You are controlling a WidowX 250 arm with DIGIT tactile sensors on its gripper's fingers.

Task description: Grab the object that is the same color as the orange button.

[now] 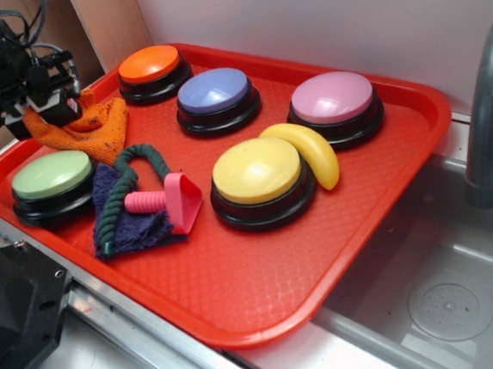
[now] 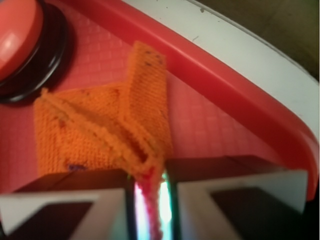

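Note:
The small orange knitted cloth (image 1: 90, 127) lies at the back left of the red tray (image 1: 386, 198), bunched up toward my gripper. My gripper (image 1: 45, 100) is shut on one pinched fold of it. In the wrist view the cloth (image 2: 95, 132) hangs from between my closed fingers (image 2: 149, 200), with its lower part still spread on the tray. The orange button (image 1: 152, 69) with its black base stands just right of the cloth at the tray's back edge; its edge also shows in the wrist view (image 2: 17, 37).
On the tray stand a green button (image 1: 53, 180), a blue-purple button (image 1: 215, 96), a pink button (image 1: 334, 103) and a yellow button (image 1: 257, 177). A banana (image 1: 308, 149), a dark purple cloth (image 1: 133, 220) with a green rope and a pink toy (image 1: 172, 200) lie between them. A sink and faucet (image 1: 486, 112) are on the right.

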